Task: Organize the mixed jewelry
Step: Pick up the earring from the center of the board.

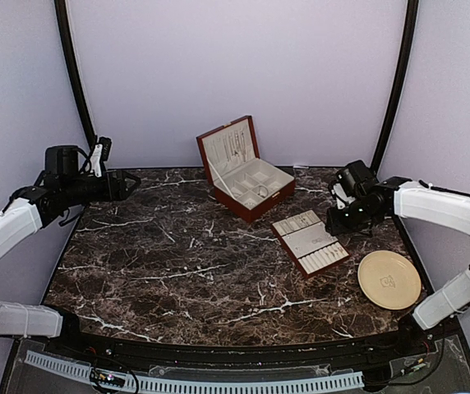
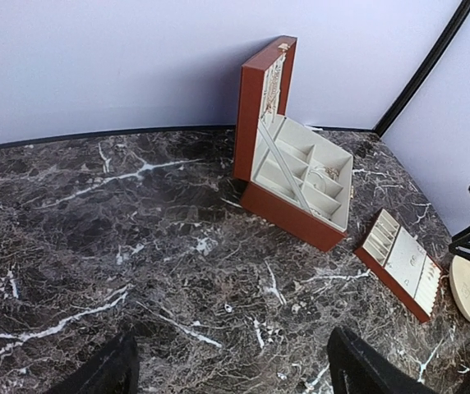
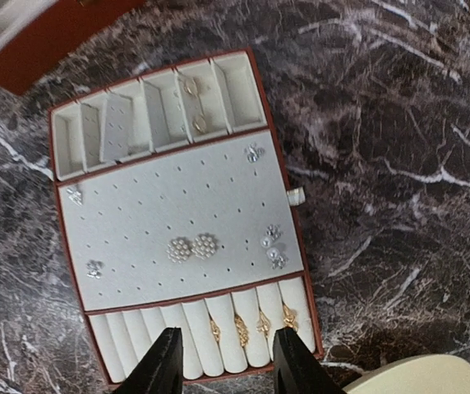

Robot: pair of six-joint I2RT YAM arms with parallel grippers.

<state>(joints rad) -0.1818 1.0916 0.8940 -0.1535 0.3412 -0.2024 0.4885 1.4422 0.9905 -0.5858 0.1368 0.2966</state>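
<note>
Gold rings [image 3: 240,327], row crosswise on the tray [image 3: 136,205]

A flat red-brown tray [image 3: 153,197] with cream lining lies on a dark marble desk [image 3: 399,123]. Its perforated middle panel carries two round pearl clusters [image 3: 192,246] and scattered tiny silvery studs [image 3: 273,246]. One top slot holds gold earrings [image 3: 194,103], and four gold rings [image 3: 251,324] sit in the bottom rolls. The right pincer [image 3: 228,338] hangs over those rolls, its black fingers parted with nothing between them.
</note>
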